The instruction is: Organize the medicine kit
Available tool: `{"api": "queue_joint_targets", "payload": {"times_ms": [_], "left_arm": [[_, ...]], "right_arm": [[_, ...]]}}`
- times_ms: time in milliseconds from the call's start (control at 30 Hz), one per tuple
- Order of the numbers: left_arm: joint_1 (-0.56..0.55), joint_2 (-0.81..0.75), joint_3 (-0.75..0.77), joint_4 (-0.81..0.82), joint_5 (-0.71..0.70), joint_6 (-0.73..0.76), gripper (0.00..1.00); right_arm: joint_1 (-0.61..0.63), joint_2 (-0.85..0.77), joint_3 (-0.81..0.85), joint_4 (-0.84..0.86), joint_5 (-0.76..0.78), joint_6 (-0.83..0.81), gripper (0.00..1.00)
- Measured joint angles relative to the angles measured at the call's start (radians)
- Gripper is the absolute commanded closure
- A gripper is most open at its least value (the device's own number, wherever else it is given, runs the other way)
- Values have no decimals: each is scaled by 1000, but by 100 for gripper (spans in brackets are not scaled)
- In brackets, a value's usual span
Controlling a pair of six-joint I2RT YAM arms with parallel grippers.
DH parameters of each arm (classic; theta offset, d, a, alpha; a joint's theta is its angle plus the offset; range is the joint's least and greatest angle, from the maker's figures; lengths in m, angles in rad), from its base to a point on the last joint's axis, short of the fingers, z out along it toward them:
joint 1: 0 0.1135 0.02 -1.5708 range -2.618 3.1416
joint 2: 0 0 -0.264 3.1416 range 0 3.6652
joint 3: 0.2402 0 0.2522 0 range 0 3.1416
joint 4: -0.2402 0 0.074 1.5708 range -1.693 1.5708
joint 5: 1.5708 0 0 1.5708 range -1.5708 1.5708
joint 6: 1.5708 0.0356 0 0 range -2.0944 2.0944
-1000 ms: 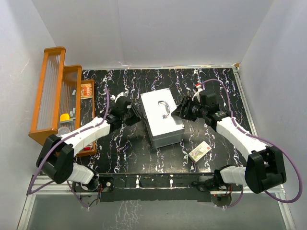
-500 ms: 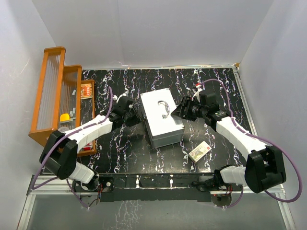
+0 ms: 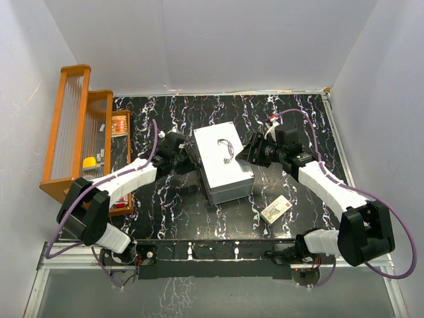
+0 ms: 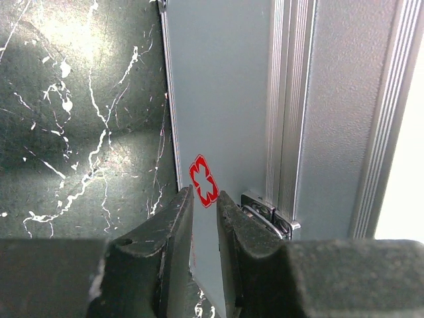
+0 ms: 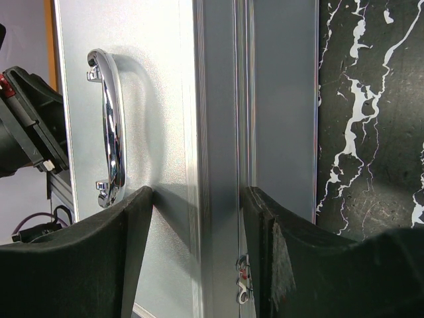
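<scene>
The medicine kit [image 3: 224,162], a light-grey metal case with its lid down and a curved chrome handle [image 3: 226,147], lies mid-table. My left gripper [image 3: 187,159] is at its left side wall. In the left wrist view the left gripper [image 4: 205,195] shows a narrow gap with nothing in it, just before a red cross sticker [image 4: 204,180] and beside a latch [image 4: 268,215]. My right gripper [image 3: 248,154] is on the kit's right edge. In the right wrist view the right gripper [image 5: 197,192] straddles the lid's rim, one finger on the lid top near the handle [image 5: 111,126], the other on the side wall.
An orange wooden rack [image 3: 73,132] holding small items stands along the left edge, with a red-labelled packet [image 3: 119,124] beside it. A small flat box [image 3: 276,209] lies near the front right. White walls close in the black marbled table [image 3: 165,212].
My left gripper has barely moved, still at the kit's left wall, and its jaws have narrowed. The right arm and the kit have not moved.
</scene>
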Motion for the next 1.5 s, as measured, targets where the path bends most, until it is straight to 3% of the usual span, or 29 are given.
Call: {"api": "queue_joint_targets", "payload": {"times_ms": [633,800,933,1167,1267,1400,1500], "left_arm": [[22,6,-14,77,79,93,78],[18,7,13,17,29,118,63],[16,-7,71,-71,-60,152,57],[27,-243,82,-177,-152,277,13],[27,-352,111,-242,-207,309,2],[27,-486,176,-328,-245,383,1],[27,-591,210,-370,-257,431,1]], "right_arm": [[-4,1,0,9,1,-2,47],[-3,3,10,-7,15,-5,47],[7,7,56,-64,91,-22,46],[8,-11,218,-238,323,-33,46],[8,-85,224,-284,411,-31,46],[8,-259,224,-357,521,-37,40],[8,-407,226,-400,596,-55,26]]}}
